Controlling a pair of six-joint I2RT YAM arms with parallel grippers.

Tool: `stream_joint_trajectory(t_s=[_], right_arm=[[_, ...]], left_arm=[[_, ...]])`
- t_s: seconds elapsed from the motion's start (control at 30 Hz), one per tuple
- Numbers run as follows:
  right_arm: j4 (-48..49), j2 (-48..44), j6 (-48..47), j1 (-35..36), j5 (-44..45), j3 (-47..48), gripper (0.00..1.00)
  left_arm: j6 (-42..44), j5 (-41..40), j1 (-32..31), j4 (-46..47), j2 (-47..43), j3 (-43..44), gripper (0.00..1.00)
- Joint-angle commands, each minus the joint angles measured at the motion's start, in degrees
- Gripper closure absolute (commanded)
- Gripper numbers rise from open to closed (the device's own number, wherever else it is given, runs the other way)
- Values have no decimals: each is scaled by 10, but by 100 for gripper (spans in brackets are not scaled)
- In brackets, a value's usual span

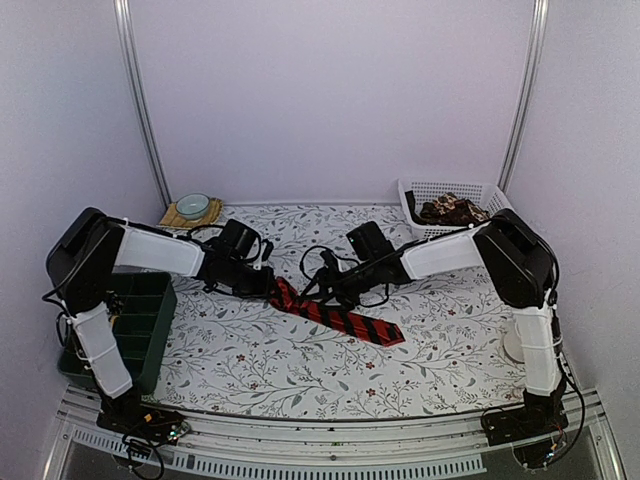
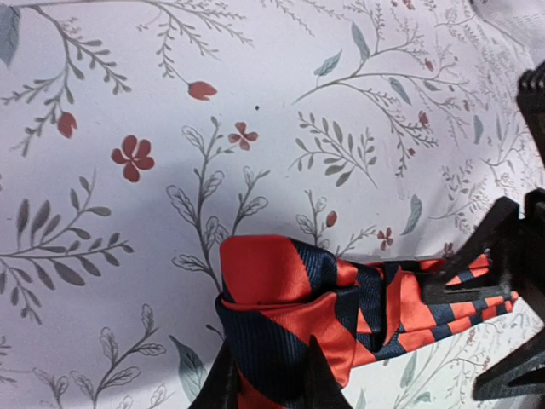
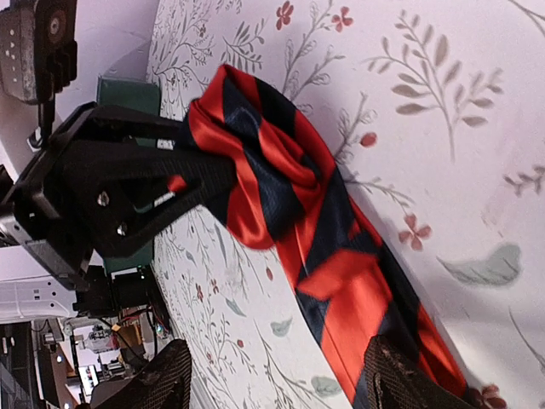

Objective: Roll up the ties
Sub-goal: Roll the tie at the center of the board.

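Observation:
A red tie with black diagonal stripes [image 1: 345, 320] lies slantwise on the floral tablecloth, its left end folded into a loose coil [image 2: 289, 285]. My left gripper [image 2: 269, 383] is shut on that coil, with fabric pinched between its two dark fingers; it sits at the tie's left end [image 1: 270, 283]. My right gripper [image 3: 281, 383] stands open just right of the coil [image 1: 322, 288], straddling the flat strip of the tie [image 3: 358, 281] without pinching it. One right fingertip [image 3: 400, 379] hovers over the strip. More ties, brown-patterned [image 1: 450, 210], lie in a basket.
A white mesh basket [image 1: 412, 200] stands at the back right. A dark green compartment bin [image 1: 140, 320] sits at the left edge, and a small bowl on a woven mat [image 1: 192, 207] at the back left. A white disc [image 1: 513, 345] lies by the right arm.

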Motion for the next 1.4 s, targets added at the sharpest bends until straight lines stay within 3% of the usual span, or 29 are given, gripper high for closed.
stream_joint_trajectory(t_s=[0.0,0.33,0.73,0.87,1.37], right_arm=[[-34,-134,-37,-12,12,-53,30],[-60,-186,-91,-21,77,-150,30],[-4,-177,-93,-26,69,-215,30],[18,-173,-86,-32,55,-221,31],[55,-155,-67,-48,30,-237,30]], left_arm=[[34,-156,-31,-94,-3,32,100],[55,-373,-125,-237,66,141,100],[54,-526,-214,-371,178,287,100],[61,-525,-232,-378,193,308,99],[72,-408,-241,-307,168,311,67]])
